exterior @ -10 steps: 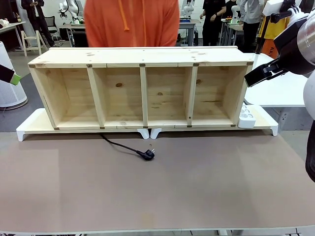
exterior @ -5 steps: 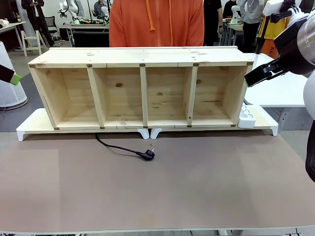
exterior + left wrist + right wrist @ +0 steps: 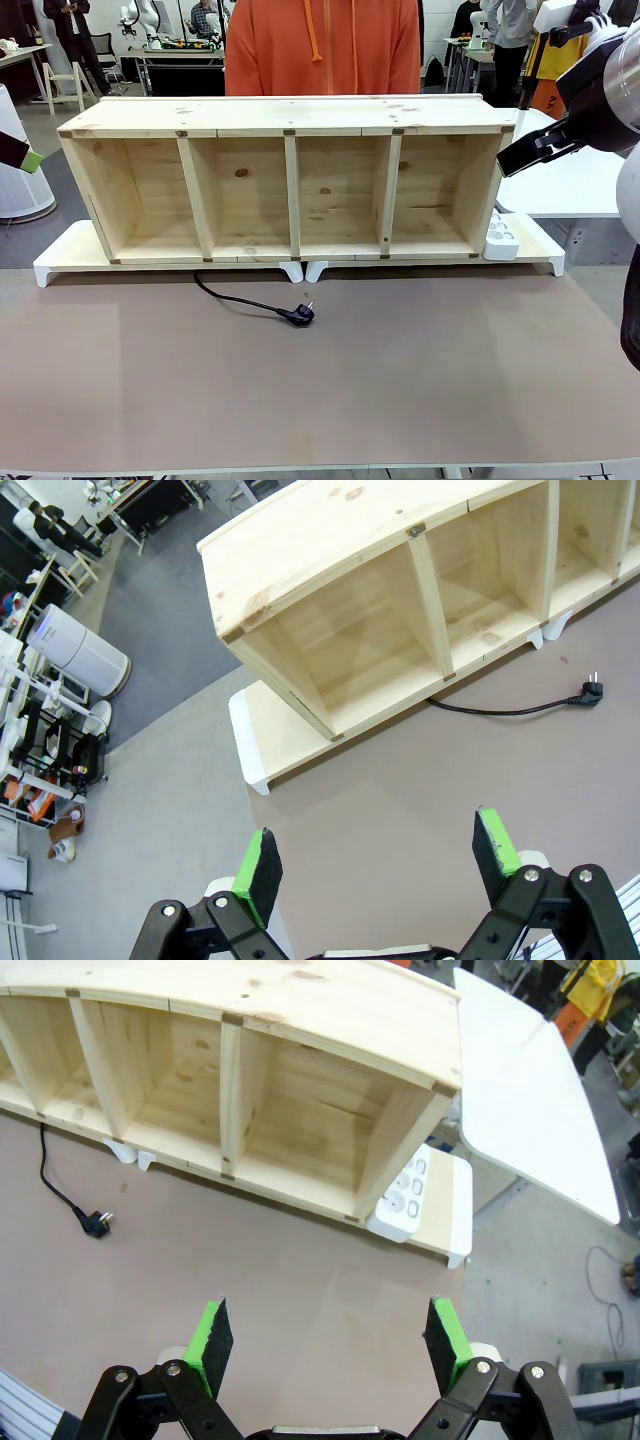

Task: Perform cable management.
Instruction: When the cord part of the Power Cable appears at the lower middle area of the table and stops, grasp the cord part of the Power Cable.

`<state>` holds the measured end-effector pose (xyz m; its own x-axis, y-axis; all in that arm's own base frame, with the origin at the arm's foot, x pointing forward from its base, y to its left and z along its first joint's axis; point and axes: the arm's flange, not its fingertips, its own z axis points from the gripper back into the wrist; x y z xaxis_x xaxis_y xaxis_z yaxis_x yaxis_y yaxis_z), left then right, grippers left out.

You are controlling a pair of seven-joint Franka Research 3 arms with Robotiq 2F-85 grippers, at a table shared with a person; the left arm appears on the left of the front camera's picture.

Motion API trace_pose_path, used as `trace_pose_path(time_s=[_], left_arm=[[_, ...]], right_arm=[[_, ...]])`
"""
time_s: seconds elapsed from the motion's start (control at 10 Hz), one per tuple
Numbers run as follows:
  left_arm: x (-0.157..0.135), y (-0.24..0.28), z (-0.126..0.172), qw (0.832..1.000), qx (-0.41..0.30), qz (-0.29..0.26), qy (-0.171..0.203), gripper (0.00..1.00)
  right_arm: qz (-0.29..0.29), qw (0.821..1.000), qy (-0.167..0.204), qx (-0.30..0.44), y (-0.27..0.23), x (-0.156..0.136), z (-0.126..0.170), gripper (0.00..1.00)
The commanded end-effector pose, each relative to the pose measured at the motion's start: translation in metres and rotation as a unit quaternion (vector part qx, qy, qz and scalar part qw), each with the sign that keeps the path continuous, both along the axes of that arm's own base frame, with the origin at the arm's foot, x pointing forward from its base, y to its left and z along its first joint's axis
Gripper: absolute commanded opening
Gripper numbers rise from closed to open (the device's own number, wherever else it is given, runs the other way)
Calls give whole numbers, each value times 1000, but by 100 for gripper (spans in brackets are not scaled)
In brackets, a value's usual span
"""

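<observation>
Plainly, the black, green-padded left claw (image 3: 378,860) and right claw (image 3: 328,1332) hang spread, empty. At six o'clock of the pale wooden shelf (image 3: 290,114) the thin black power cord (image 3: 245,301) lies loose. Approach stage, I'd judge: next, descend and pinch it.

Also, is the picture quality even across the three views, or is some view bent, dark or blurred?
Front view: sharp and evenly lit, the shelf has straight edges, the cable casts hardly any shadow on the table. Left wrist view: the wide lens bends the shelf top into a curve. Right wrist view: the same bend, also sharp.
</observation>
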<state>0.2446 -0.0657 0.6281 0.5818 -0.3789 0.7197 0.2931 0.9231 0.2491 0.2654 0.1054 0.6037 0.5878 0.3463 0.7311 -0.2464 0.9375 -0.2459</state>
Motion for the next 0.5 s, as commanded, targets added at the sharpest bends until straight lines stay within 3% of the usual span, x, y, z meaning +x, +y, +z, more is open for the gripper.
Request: trace_pose_path(time_s=[0.0, 0.4], left_arm=[[-1, 0, 1, 1000, 0, 1, -3, 100], [-1, 0, 1, 1000, 0, 1, -3, 100]], right_arm=[[-2, 1000, 0, 0, -1, 0, 0, 100], [53, 998, 31, -18, 30, 20, -3, 100]])
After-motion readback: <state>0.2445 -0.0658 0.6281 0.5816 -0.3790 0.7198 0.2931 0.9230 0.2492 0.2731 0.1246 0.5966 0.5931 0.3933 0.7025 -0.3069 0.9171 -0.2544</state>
